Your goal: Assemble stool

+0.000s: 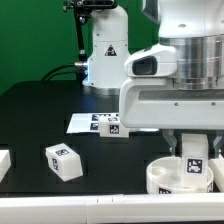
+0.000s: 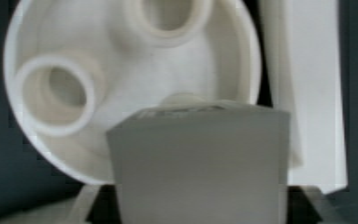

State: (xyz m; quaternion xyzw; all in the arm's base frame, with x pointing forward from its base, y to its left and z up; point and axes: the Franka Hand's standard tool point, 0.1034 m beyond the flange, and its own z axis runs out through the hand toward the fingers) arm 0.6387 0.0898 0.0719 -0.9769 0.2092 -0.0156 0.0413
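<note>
We see a loose leg (image 1: 64,160) lying at near left, well apart. At near right, the gripper (image 1: 192,158) is clamped on an upright leg (image 1: 192,172), its long axis vertical. This leg stands directly over the seat disc (image 1: 160,180), whose sockets (image 2: 60,90) face the gripper.

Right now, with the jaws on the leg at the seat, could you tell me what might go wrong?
The leg hides where it meets the seat in the wrist view, so it may be misaligned; pushing or twisting could jam it. The seat looks unclamped against the white rail, so a sideways tug might shift it.
</note>
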